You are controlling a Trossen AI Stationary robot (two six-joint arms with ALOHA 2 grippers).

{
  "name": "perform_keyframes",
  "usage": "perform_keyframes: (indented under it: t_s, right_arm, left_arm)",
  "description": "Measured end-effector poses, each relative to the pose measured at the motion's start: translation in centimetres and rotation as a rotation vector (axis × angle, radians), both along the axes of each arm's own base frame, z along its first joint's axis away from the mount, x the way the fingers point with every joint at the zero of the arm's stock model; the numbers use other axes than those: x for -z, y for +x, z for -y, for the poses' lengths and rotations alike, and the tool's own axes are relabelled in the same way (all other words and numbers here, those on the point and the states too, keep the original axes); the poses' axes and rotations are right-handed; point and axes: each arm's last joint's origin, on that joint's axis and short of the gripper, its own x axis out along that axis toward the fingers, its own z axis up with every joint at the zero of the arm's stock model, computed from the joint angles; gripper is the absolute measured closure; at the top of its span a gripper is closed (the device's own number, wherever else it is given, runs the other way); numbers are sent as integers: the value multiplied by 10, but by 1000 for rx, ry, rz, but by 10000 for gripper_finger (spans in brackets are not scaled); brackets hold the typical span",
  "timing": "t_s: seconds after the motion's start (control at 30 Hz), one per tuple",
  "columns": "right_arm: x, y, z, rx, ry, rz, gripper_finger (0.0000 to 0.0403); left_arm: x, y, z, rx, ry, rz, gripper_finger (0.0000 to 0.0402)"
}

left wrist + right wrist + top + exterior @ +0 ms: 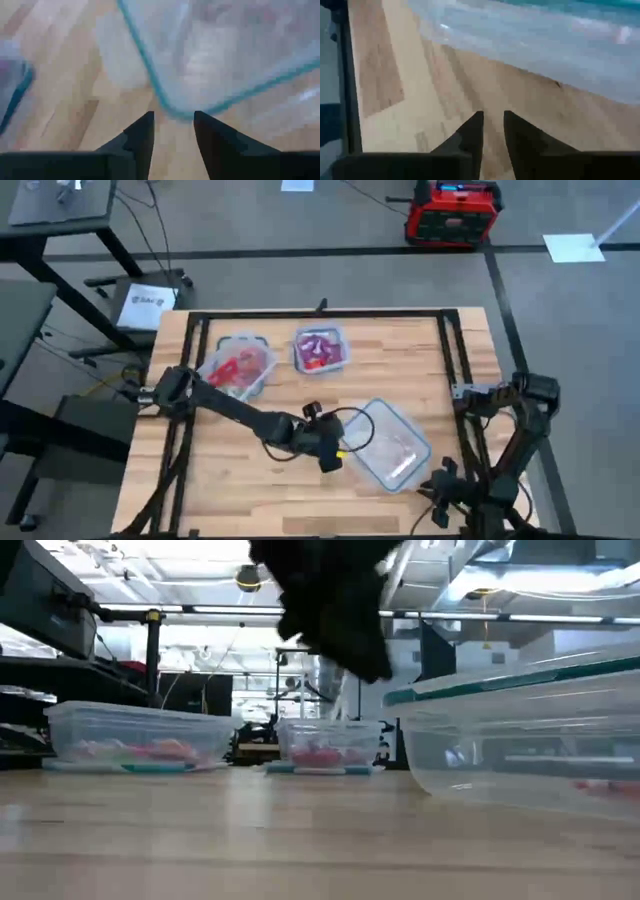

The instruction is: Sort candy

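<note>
Three clear tubs with bluish rims stand on the wooden table. The far-left tub [238, 365] holds red candy [232, 368], and the far-middle tub [320, 350] holds purple and red candy [318, 352]. The nearer, larger tub [390, 445] holds a few pale pink pieces [600, 785]. My left gripper [332, 457] is open above the table. It stands just short of this tub's left corner [172, 111], with only wood showing between its fingers. My right gripper [440, 488] hangs near the table's front right, beside the same tub's wall [545, 45]. Its fingers stand a narrow gap apart on nothing.
Black frame rails [200, 330] run along the table's left, far and right sides. Bare wood lies between the tubs and the near edge [300, 520]. A red device [452, 210] stands on the floor beyond the table.
</note>
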Motion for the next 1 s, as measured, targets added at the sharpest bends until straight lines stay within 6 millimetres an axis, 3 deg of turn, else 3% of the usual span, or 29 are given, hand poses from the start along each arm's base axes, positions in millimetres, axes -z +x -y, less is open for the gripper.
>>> perform_keyframes:
  t_s: [0.23, 0.4, 0.63, 1.0]
  right_arm:
    - [5, 6, 4, 25, -14, -38, 339]
    - [3, 10, 4, 13, -14, -56, 339]
    - [3, 17, 8, 40, -20, -61, 339]
    - [1, 24, 13, 67, -53, -75, 339]
  left_arm:
    - [5, 6, -25, 20, 17, -44, 277]
    - [21, 3, -41, 5, 0, -95, 277]
    - [14, 11, -35, 114, -65, 8, 277]
    - [13, 7, -22, 172, -128, -6, 277]
